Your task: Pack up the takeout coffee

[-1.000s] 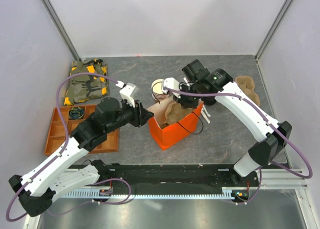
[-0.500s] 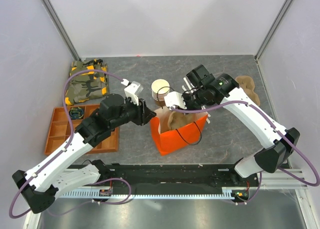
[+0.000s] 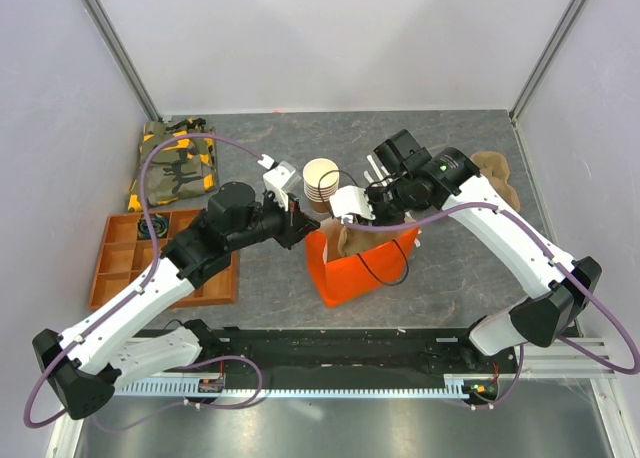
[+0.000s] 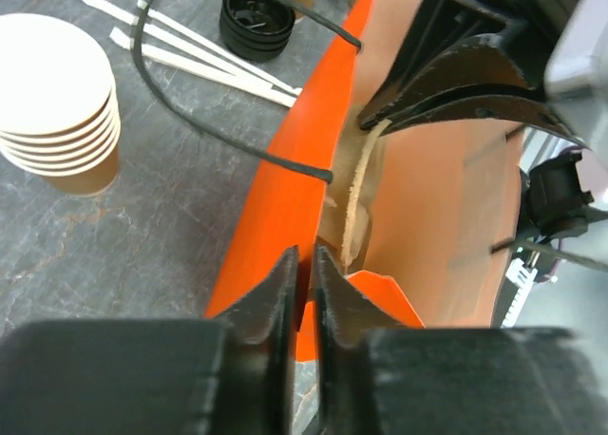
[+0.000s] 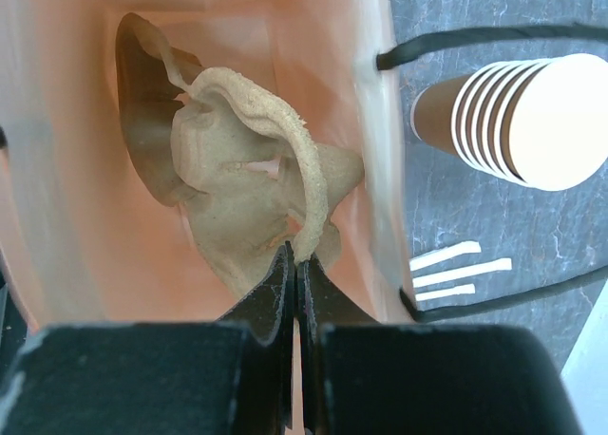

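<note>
Desk: Changes since the last entry?

Operator: The left gripper [image 4: 304,264] has come forward to the left rim of the bag [image 3: 365,263], and its fingers have drawn in. The bag has swung round and stands straighter on the table [image 3: 270,278].

Desk: Item one, left fingers.

Operator: Nearly together, pinching the orange wall of the bag at its rim, as I see it from the left wrist.

Desk: Item two, right fingers.

Operator: The right gripper [image 5: 295,259] reaches down into the bag. Its fingers are pressed together on the thin edge of a cardboard cup holder [image 5: 247,198] that sits inside.

Desk: Item three, the lidded coffee cup.

Operator: I cannot tell where it is. The right arm covers the table behind the bag in my top view.

Desk: Loose stock?

Operator: Stack of lidless cups [image 3: 320,181], upright, just beside the bag's far left corner. Black lid [image 4: 256,19] and pale stirrers [image 4: 204,60], lying on the table beyond the bag. Second cup holder [image 3: 497,173], far right. Compartment tray [image 3: 112,261] and camouflage cloth [image 3: 185,173], left side, well apart from the bag.
</note>
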